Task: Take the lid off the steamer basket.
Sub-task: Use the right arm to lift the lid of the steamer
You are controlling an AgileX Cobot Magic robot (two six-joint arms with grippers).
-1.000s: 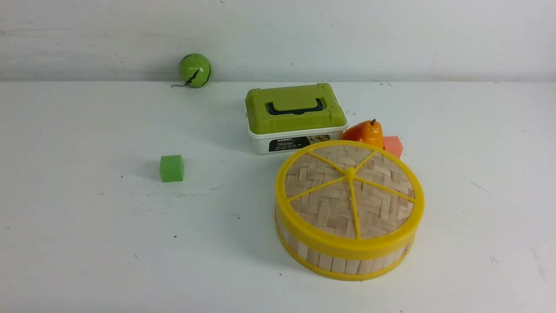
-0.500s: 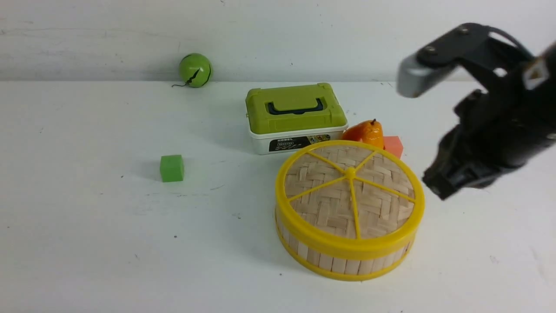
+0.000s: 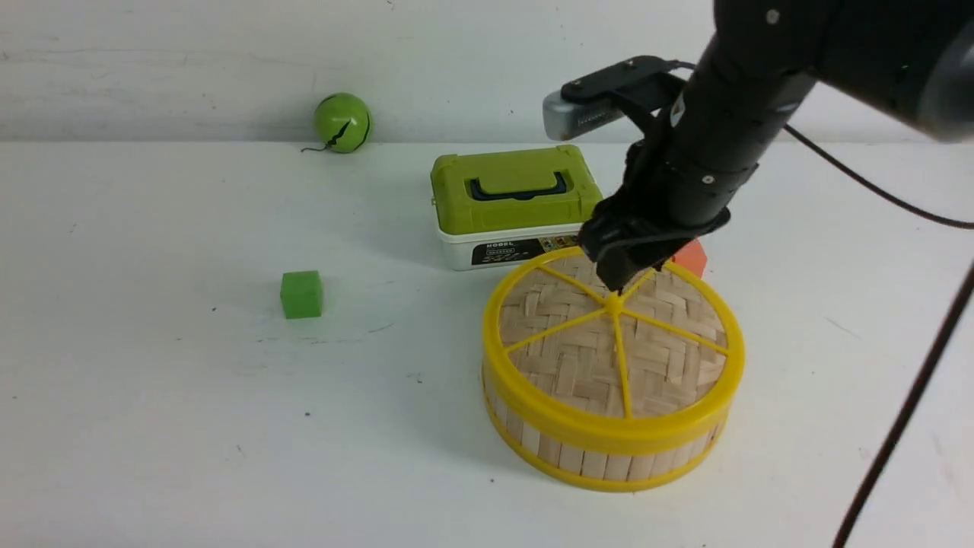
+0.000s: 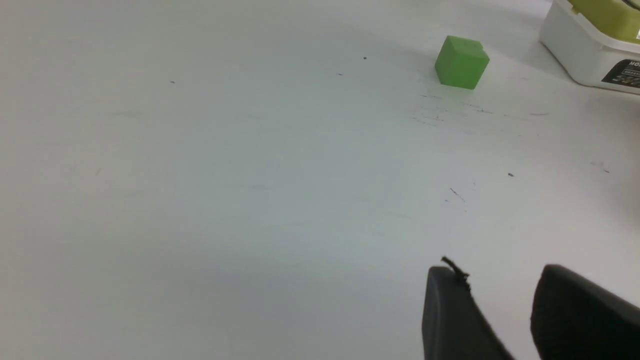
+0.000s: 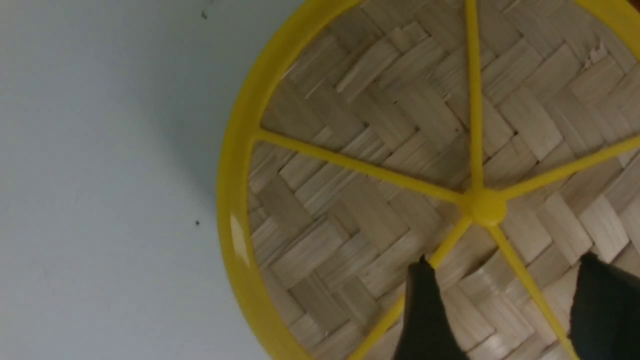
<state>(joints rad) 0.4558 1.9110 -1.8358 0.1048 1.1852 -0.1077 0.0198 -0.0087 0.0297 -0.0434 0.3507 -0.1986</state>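
left gripper point(image 4: 500, 280) sits idle, fingers parted over bare table, nothing between them, with the green cube point(image 4: 461, 62) well ahead of it. over to the right gripper point(image 3: 622, 275): jaws spread and empty, tips still a little above the lid point(image 3: 586, 358), one spoke running between them, the hub point(image 3: 613, 302) just in front. the lid sits flush on the steamer basket point(image 3: 601, 457), directly under the tool. i'd call this the approach, grasp not made. next, i reckon: settle down, pinch the hub, lift straight so the basket stays put.
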